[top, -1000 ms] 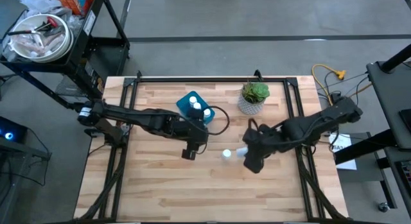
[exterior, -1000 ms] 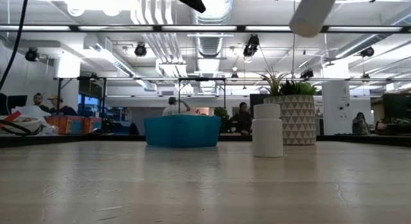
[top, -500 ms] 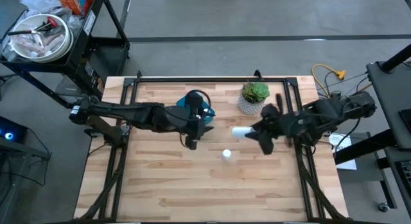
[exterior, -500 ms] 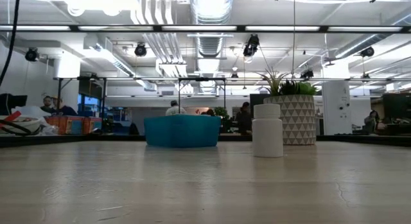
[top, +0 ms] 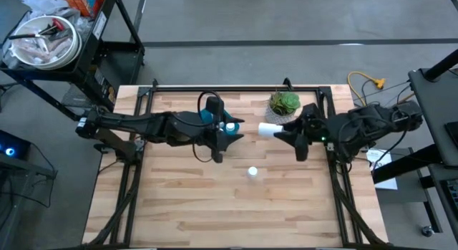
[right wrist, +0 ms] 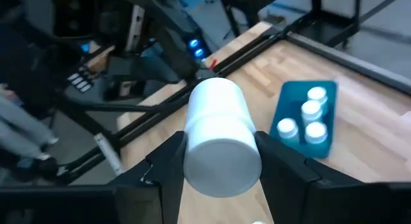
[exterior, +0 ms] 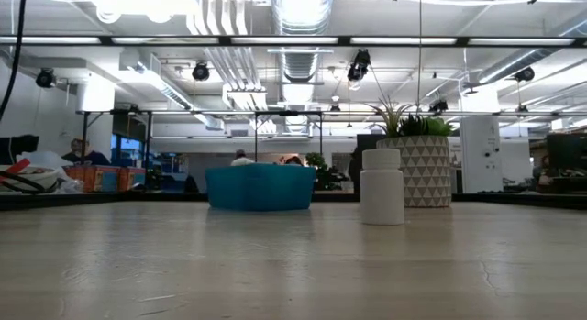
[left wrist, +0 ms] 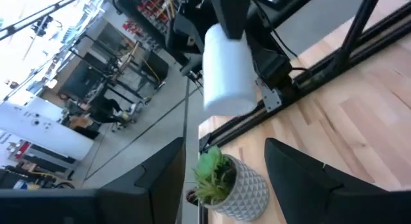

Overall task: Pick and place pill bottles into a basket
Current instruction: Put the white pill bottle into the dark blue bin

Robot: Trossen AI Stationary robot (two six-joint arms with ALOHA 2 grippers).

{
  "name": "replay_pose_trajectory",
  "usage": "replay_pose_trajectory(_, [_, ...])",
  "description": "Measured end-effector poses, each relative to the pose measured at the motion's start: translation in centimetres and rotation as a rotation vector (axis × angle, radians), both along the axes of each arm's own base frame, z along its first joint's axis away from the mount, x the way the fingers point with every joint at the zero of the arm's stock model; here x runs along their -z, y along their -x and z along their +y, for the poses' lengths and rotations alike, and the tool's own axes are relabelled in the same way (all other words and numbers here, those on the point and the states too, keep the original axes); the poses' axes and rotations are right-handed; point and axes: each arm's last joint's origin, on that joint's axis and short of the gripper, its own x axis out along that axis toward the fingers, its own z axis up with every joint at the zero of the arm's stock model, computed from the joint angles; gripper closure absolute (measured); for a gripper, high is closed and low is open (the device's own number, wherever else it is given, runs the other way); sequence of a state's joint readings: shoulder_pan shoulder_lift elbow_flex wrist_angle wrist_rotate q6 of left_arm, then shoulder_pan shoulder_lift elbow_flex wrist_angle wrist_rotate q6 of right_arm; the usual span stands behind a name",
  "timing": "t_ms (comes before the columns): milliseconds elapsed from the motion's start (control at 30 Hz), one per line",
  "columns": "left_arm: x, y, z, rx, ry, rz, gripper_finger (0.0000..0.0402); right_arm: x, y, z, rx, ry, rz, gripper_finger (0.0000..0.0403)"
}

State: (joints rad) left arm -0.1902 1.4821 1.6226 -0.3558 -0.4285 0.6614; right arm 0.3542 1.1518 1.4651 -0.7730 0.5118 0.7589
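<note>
My right gripper (top: 280, 133) is shut on a white pill bottle (top: 268, 130), held above the table between the plant pot and the blue basket (top: 206, 116). The basket holds several white bottles (right wrist: 307, 119) and is partly hidden in the high view by my left arm. My left gripper (top: 225, 141) is open and empty, just on the near side of the basket. One more bottle (top: 252, 172) stands upright on its base on the table's middle; it also shows in the low view (exterior: 382, 186). My right gripper pinches the bottle's round side wall (right wrist: 192, 150) between its two fingers, one on each side. The fingers come level from the table's right and lie along the bottle. The bottle lies about level, lifted clear of the table, and sticks out toward the basket.
A white patterned pot with a green plant (top: 284, 108) stands at the far edge, right beside my right gripper. Black rails (top: 236, 88) frame the table. Bare wood lies across the near half of the table.
My right gripper has carried the bottle from low near the standing bottle up and toward the table's far edge, beside the plant pot. My left gripper has gone toward the far edge, up to the basket.
</note>
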Motion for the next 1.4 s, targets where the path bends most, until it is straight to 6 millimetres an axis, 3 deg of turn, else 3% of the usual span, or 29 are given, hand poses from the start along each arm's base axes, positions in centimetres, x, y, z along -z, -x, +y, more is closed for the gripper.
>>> replay_pose_trajectory(367, [0.0,-0.3,0.0,-0.026,-0.006,-0.028,0.0194,-0.5,-1.4,-0.1,-0.006,0.05,-0.065,0.0247])
replay_pose_trajectory(900, [0.2,-1.5,-0.2,-0.018,0.011,-0.08,0.0066,-0.9,-1.7,-0.2,-0.05,0.044,-0.102,0.0246])
replay_pose_trajectory(1400, [-0.2,-1.5,-0.2,-0.035,0.007,-0.116,0.0061,-1.1,-2.3,-0.5,-0.045,0.043,-0.136,0.0247])
